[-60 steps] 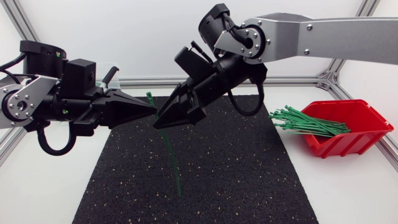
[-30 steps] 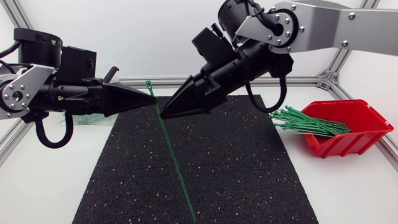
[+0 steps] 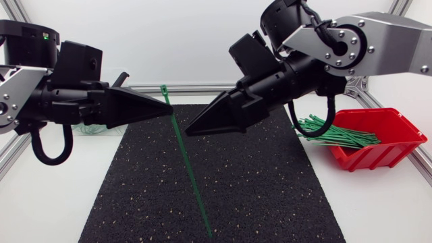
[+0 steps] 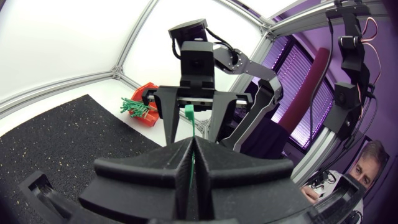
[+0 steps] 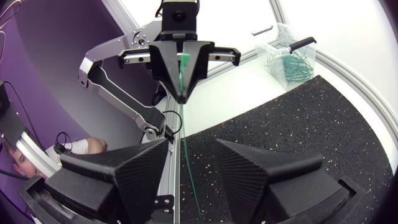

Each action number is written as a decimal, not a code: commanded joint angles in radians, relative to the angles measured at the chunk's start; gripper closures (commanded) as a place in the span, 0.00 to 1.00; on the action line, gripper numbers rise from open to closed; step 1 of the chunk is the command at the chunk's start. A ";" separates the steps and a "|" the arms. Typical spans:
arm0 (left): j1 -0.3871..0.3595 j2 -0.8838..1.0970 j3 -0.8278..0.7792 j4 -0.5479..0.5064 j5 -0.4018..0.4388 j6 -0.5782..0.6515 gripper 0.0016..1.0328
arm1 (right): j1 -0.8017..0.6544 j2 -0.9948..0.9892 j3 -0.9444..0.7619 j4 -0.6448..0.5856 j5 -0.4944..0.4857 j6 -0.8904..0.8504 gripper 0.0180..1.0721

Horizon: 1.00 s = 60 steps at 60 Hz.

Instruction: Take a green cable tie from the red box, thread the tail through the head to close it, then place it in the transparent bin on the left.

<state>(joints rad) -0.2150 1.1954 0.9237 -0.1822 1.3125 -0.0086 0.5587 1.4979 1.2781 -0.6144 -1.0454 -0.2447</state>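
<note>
Head view: my left gripper [image 3: 169, 109] pinches the green cable tie [image 3: 190, 165] just below its head, above the mat [image 3: 270, 189]. The tie's long axis slants steeply, head up and tail down toward the mat's near edge. My right gripper [image 3: 191, 128] hangs just beside it.

Left wrist view: my fingers are clamped on the strap.

Right wrist view: my fingers gape wide, with the strap ahead of them.

I judge that threading is the step in hand. Next, the right must catch the tail and bend it to the head.
</note>
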 commanded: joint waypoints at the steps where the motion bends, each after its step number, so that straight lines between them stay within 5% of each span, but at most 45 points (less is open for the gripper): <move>1: -0.012 -0.033 -0.048 0.020 0.014 -0.034 0.97 | -0.008 -0.019 -0.028 0.022 0.002 0.031 0.48; 25: -0.026 -0.054 -0.088 0.082 0.002 -0.067 0.97 | 0.056 -0.013 -0.039 0.085 0.004 0.062 0.60; 35: -0.024 -0.048 -0.105 0.187 0.001 -0.154 0.97 | 0.061 -0.004 -0.046 0.114 0.004 0.081 0.77; 60: -0.023 -0.034 -0.160 0.441 0.001 -0.350 0.97 | 0.060 -0.031 -0.069 0.145 -0.002 0.085 0.95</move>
<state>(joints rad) -0.2398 1.1564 0.7925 0.2230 1.3041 -0.2977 0.6136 1.4899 1.2385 -0.4881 -1.0451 -0.1822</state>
